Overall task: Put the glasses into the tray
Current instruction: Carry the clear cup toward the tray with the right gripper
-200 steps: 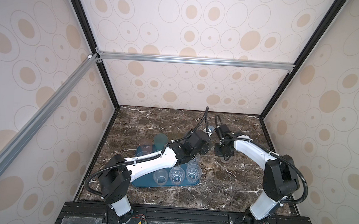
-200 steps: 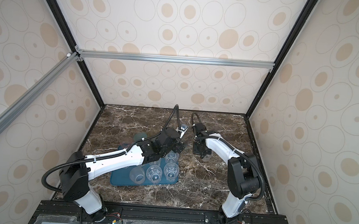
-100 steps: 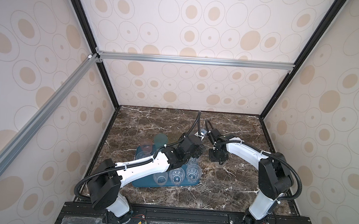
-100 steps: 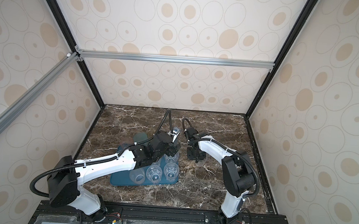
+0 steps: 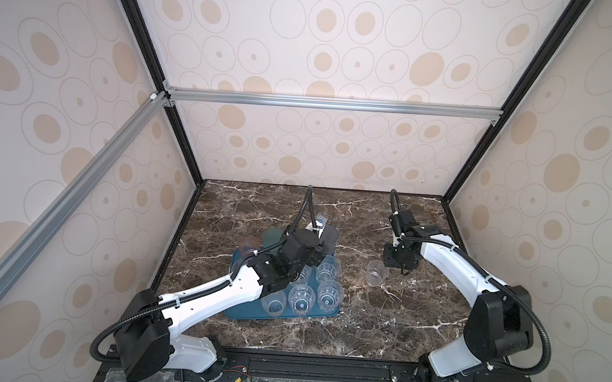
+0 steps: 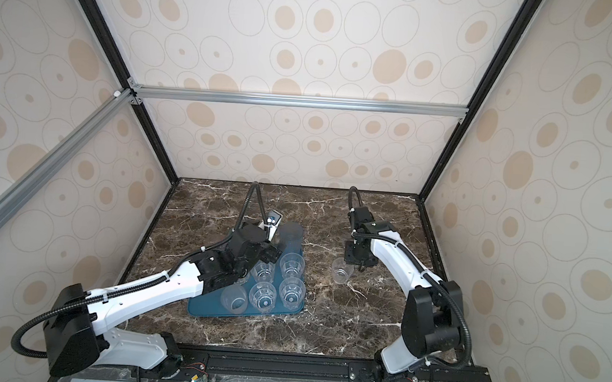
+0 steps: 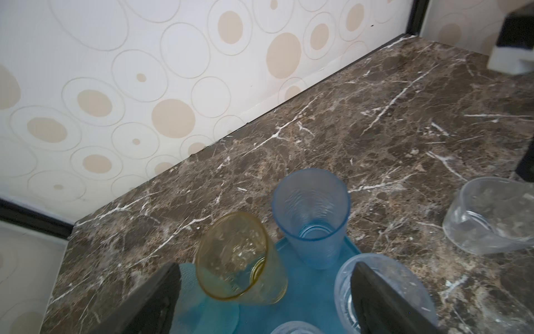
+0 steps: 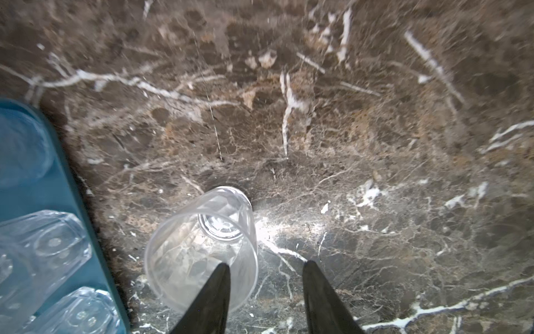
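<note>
A clear glass [image 8: 202, 254] stands on the table [image 8: 375, 144] beside the tray [image 8: 57, 191], its wall straddled by the parted right claw [image 8: 265, 271], presumably for pinching, while the left claw [image 7: 264, 274] is held released over trayed glasses [image 7: 312, 214].

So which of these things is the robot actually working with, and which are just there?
Part of the job: teal tray; clear tumblers standing in it; blue tumbler; yellow tumbler; loose clear glass outside the tray.
Just there: marble tabletop; patterned walls; aluminium frame.
</note>
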